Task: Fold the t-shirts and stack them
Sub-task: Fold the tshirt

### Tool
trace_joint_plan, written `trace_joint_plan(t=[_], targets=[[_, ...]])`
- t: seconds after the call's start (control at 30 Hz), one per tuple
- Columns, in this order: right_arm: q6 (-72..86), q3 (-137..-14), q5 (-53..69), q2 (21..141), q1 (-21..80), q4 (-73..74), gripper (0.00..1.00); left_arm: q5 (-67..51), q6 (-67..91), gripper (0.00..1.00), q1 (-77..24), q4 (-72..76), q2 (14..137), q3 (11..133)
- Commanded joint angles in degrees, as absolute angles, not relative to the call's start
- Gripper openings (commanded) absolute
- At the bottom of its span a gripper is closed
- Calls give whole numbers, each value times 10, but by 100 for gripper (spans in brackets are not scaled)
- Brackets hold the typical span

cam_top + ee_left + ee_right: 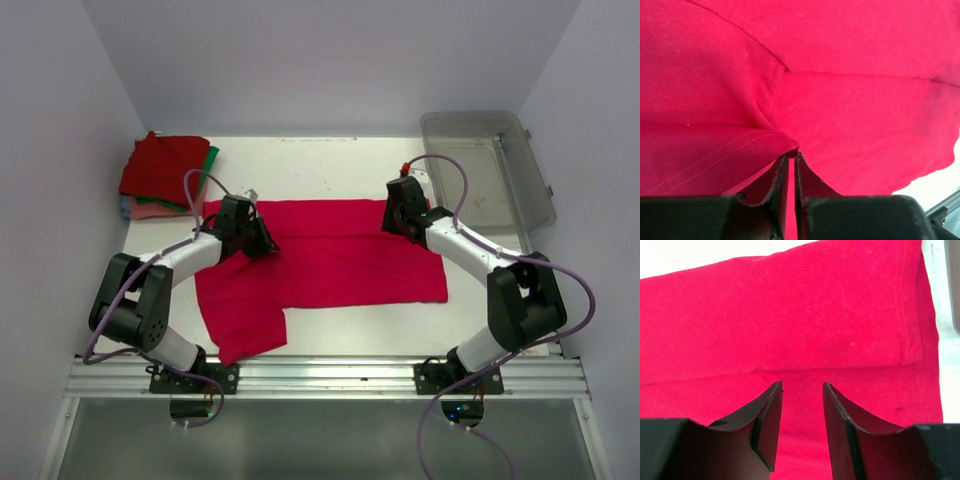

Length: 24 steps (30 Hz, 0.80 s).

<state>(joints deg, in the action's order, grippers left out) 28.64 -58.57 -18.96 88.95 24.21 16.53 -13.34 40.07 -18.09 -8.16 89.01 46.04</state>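
The white table (pixel 330 160) is the largest thing in view; its near edge is hidden behind the rail that carries the arm bases. Spread across its middle lies the crimson-pink t-shirt (pixel 340 250), mostly flat, with one flap reaching toward the near left corner. We cannot make out its whole outline, because the left arm lies over its far left part and the right arm covers its far right corner. In both wrist views the shirt nearly fills the frame and is cut off at the edges.

At the far right stands a clear grey bin (pixel 490 170), just beside the shirt's right end and close behind the right arm. At the far left corner sits the stack of folded t-shirts (pixel 165 175), close to the left gripper. Dark red lies on top; of the green and salmon-pink ones below only thin edges show.

The left gripper (pixel 792 155) is down on the cloth where a stitched hem folds up to its tips. Its jaws stand a thin slit apart, and we cannot tell whether they pinch the fabric. The right gripper (pixel 802 385) sits over the shirt's right end with its jaws plainly apart and nothing between them.
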Motion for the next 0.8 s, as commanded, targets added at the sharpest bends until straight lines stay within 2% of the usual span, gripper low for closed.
trace_joint_plan(t=[0.0,0.1,0.13,0.2,0.23,0.33,0.37,0.5,0.57,0.7,0.73,0.77], targets=[[279,-595,-207,894,241,147,42,-144,413,15,-185,-76,851,454],[279,-597,-207,896,241,148,42,-140,414,38,-185,-93,829,451],[279,-599,-207,896,242,149,42,-138,415,51,-185,-97,815,448],[279,-600,-207,896,242,150,43,-132,417,64,-186,-100,795,442],[280,-602,-206,896,241,151,43,-121,417,78,-186,-98,771,434],[280,-601,-207,893,241,151,43,-73,410,94,-186,-98,733,425],[281,-601,-208,891,241,151,43,-63,401,96,-186,-94,729,424],[280,-601,-206,889,242,151,42,13,373,97,-185,-83,744,444],[281,-599,-204,888,242,150,42,33,360,92,-185,-60,770,450],[280,-597,-200,881,241,151,41,61,344,72,-184,-13,832,462],[279,-593,-201,879,241,151,40,56,341,63,-184,-10,843,464],[278,-592,-202,876,242,150,40,50,341,58,-184,16,852,465]])
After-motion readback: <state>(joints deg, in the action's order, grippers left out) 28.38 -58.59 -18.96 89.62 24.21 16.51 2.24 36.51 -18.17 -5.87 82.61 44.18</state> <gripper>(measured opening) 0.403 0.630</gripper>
